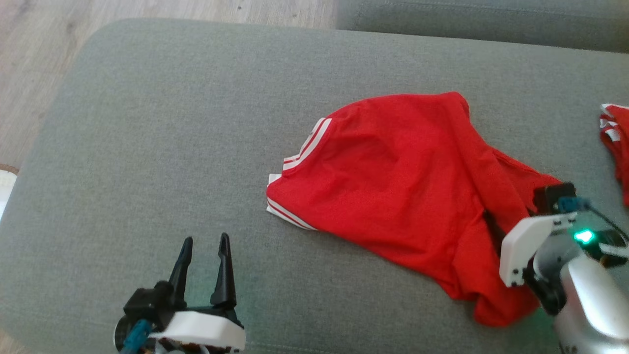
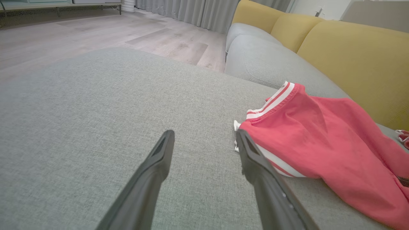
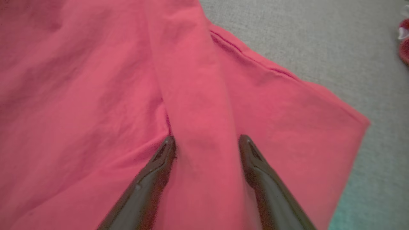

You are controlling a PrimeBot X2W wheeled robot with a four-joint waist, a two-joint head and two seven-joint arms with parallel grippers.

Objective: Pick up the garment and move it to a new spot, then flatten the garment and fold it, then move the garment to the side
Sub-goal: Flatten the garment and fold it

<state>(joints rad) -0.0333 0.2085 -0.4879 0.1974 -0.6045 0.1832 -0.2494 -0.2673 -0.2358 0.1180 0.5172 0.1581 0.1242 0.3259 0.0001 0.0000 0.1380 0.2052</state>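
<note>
At the left, the left hand [image 1: 205, 239] hovers low over the bare grey cushion [image 1: 172, 123], its two fingers spread and holding nothing, near the garment's white striped trim [image 1: 307, 147] but apart from it. In the middle, the red garment [image 1: 393, 187] lies rumpled on the right half of the cushion, with the trim turned toward the left hand. At the right, the right hand [image 3: 207, 140] is down over the garment's right part, fingers apart on either side of a raised ridge of cloth [image 3: 198, 95]. Nothing is pinched, and I cannot tell whether the tips press into the fabric.

This looks like the first step, the pick-up. The next move seems to call for the right hand to close on that ridge and lift. The left hand may need to take the striped edge so the cloth comes up spread rather than bunched.

The head view gives the garment's whole outline, both hands' places and a second red piece [image 1: 616, 142] at the far right edge. The right wrist view gives the ridge between the fingers, which the head view hides behind the wrist. The left wrist view adds yellow back cushions [image 2: 351, 57] and wooden floor [image 2: 96, 35] beyond.
</note>
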